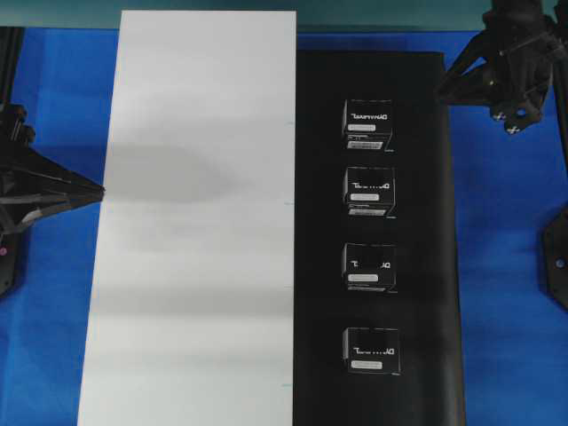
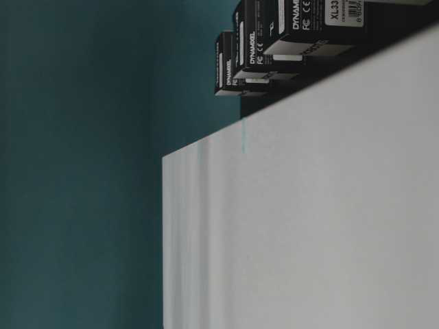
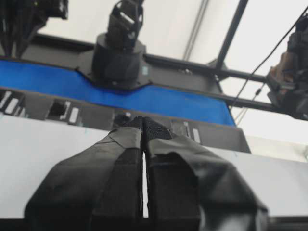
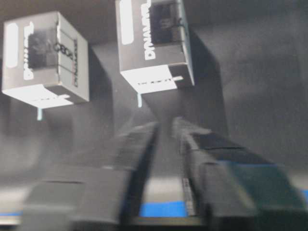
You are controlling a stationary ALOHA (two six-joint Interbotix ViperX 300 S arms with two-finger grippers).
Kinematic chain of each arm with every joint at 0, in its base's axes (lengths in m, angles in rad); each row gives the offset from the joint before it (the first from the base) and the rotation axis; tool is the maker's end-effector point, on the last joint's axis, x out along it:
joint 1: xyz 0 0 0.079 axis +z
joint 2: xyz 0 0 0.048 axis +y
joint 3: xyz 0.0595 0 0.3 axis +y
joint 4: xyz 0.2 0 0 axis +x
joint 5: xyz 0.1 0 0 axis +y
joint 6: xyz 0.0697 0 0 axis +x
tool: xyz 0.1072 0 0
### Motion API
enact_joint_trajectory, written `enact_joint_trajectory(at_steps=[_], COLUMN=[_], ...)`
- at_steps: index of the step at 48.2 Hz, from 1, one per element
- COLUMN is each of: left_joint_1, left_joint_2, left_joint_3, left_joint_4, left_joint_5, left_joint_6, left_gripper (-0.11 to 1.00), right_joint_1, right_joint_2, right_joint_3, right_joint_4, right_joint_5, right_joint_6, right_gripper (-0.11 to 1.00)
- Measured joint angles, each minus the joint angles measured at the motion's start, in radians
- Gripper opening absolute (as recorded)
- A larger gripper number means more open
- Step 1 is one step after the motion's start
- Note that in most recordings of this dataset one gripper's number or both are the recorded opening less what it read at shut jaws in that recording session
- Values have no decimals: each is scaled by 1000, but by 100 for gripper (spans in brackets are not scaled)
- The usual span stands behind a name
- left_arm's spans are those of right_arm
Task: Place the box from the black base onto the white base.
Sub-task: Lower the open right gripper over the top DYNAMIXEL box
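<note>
Overhead: four boxes in a column on black base [image 1: 426, 222], none on white base [image 1: 195, 222]; right gripper [image 1: 515, 111] far right, nearest the far box [image 1: 367, 129], nothing between.

Table-level: boxes beyond white board edge only.

Left wrist: left gripper [image 3: 144, 130] pinched together, empty.

Right wrist: blurred, fingers [image 4: 139, 139] seemingly slightly parted, empty, box just ahead.

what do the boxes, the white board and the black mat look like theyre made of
The boxes: printed cardboard cartons, by their folded edges, white lettering and stuck-on labels. The white board: a smooth, rigid sheet, perhaps plastic or coated board; soft shadows and sheen show a slight gloss. The black mat: matte, with almost no reflection; rubber, foam or painted board cannot be told apart.
</note>
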Motion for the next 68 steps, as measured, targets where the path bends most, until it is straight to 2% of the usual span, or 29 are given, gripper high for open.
enact_joint_trajectory(at_steps=[9,11,14,20,26,46,57,68], left_joint_1=[0,0,0,0,0,0,0,0], left_joint_2=[3,5,8,8,12,29,64,77], left_joint_3=[0,0,-2,-3,-3,-8,-11,-11], left_joint_4=[2,2,0,2,2,0,2,2], left_joint_5=[0,0,0,-2,-2,-26,-26,-26], left_joint_6=[-2,-2,-2,-2,-2,-14,-57,-58], left_gripper=[0,0,0,0,0,0,0,0], right_joint_1=[29,43,75,160,199,207,222,235], right_joint_2=[5,5,3,-3,-3,37,64,91], right_joint_3=[25,32,44,67,89,101,97,75], right_joint_4=[0,0,0,2,0,3,3,3], right_joint_5=[-124,-153,-193,-250,-298,-327,-393,-399], right_joint_6=[-3,-5,-8,-23,-34,-37,-38,-38], right_gripper=[85,93,99,99,100,100,100,100])
